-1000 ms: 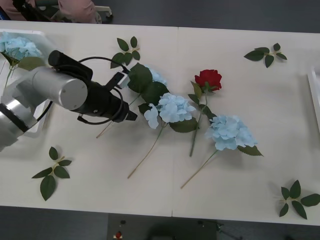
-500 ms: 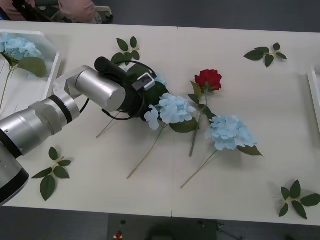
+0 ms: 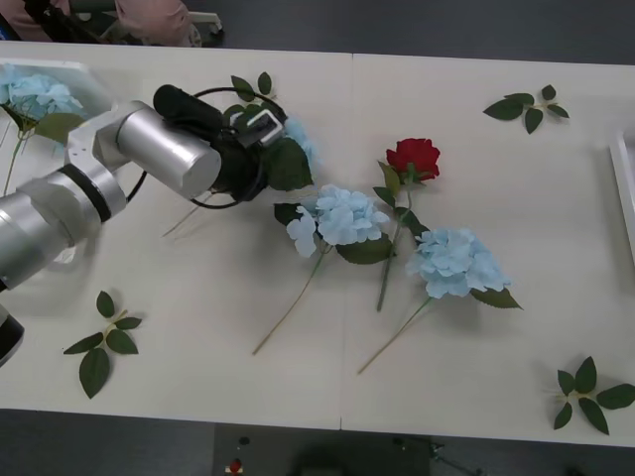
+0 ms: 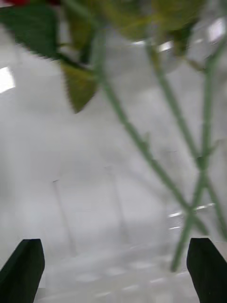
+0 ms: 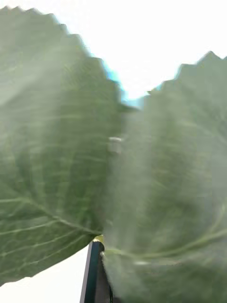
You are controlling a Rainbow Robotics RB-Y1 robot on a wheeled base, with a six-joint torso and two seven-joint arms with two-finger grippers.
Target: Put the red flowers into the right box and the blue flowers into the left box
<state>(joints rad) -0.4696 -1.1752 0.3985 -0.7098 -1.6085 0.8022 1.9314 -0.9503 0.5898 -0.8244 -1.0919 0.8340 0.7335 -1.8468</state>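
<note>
At the upper left of the front frame the left tool (image 3: pixel 266 139) is clamped on a blue flower (image 3: pixel 296 149), light and floppy, best gripped by its thin stem near the leaves.

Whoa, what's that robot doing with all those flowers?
It's sorting fake flowers on a table. The left gripper has a blue flower by its stem and leaves. Another blue flower already lies in the left box. Two more blue flowers and one red flower lie mid-table. The right gripper is open above green stems. The right box's rim shows, at the table's edge.
</note>
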